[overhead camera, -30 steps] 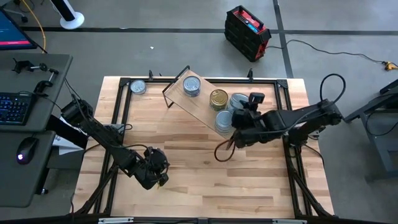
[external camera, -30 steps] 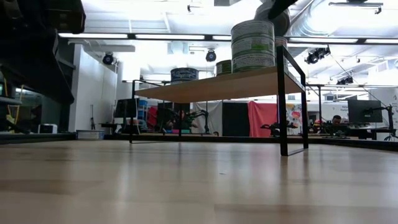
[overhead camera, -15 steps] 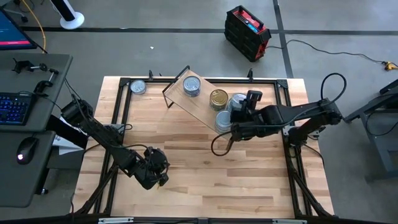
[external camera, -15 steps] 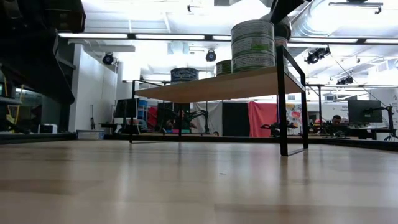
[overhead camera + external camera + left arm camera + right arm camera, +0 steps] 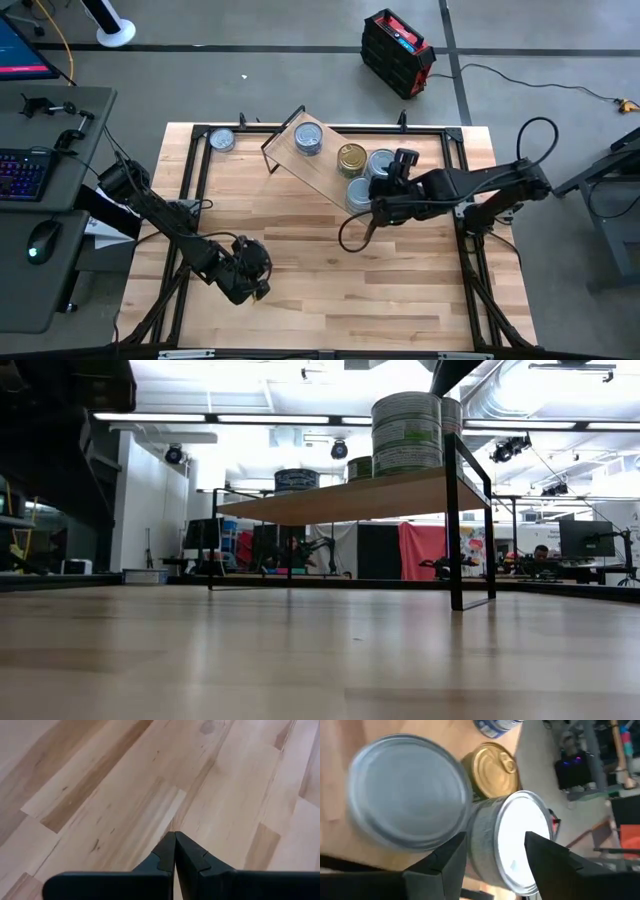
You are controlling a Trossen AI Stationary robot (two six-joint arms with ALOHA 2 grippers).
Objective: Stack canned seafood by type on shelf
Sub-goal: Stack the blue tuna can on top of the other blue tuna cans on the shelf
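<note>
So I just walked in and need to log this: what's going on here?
The robot is stacking seafood tins on the small wooden shelf. The right gripper is open at the stack of silver tins on the shelf's end, beside a gold-top tin. One tin sits off the shelf. The left gripper is shut, idle over bare table.

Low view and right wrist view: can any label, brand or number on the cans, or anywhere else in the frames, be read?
None can be read.
Stacked round tins with green-and-white paper labels on the light-wood shelf with thin black legs: print too small and blurred.
Dark-labelled tin farther along: print blurred.
Gold-topped tin and silver-topped tins: lids bear no print.
</note>
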